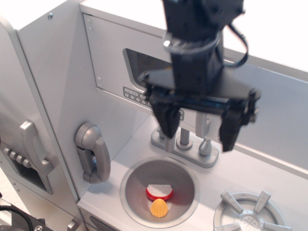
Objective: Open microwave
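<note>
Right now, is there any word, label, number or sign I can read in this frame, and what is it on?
No readable text anywhere.
Light grey toy microwave: its row of small buttons carries marks too small to read.
Black robot hand: no label visible.
Silver toy phone handset: no markings.

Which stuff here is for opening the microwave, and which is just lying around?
For the job:
microwave
pincer, open

Just lying about:
toy phone
sink with toy food
tap
burner
</note>
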Robot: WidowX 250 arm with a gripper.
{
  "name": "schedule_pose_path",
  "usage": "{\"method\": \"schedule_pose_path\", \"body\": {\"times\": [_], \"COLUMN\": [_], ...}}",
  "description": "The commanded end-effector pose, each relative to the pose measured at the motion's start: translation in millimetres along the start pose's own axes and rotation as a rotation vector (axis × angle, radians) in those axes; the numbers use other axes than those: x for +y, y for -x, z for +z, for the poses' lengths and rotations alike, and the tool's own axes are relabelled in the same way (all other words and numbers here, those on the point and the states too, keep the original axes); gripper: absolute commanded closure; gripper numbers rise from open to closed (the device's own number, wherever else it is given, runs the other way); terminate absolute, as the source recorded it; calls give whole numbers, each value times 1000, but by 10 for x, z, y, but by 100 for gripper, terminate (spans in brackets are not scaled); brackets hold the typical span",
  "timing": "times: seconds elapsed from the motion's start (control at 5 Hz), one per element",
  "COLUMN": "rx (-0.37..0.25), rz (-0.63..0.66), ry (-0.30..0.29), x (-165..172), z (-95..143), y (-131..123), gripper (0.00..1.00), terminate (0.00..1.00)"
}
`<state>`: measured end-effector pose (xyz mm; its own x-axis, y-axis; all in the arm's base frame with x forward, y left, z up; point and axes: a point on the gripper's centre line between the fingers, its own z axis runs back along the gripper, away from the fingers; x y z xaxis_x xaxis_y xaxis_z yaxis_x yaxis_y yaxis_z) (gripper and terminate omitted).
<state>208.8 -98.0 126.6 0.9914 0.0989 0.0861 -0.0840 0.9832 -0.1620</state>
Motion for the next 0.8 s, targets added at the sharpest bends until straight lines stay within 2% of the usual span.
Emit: {"method": "schedule_pose_path", "body": {"times": [0.0, 0.4, 0.6], "rx": [-67, -124, -151], "rz": [44, 90, 109], "ry": [24, -77, -102], "x": [-118, 143, 223], "z": [52, 21, -9], "y": [-363, -545, -635], "gripper": [0, 0, 0], "terminate": [0, 0, 0]}}
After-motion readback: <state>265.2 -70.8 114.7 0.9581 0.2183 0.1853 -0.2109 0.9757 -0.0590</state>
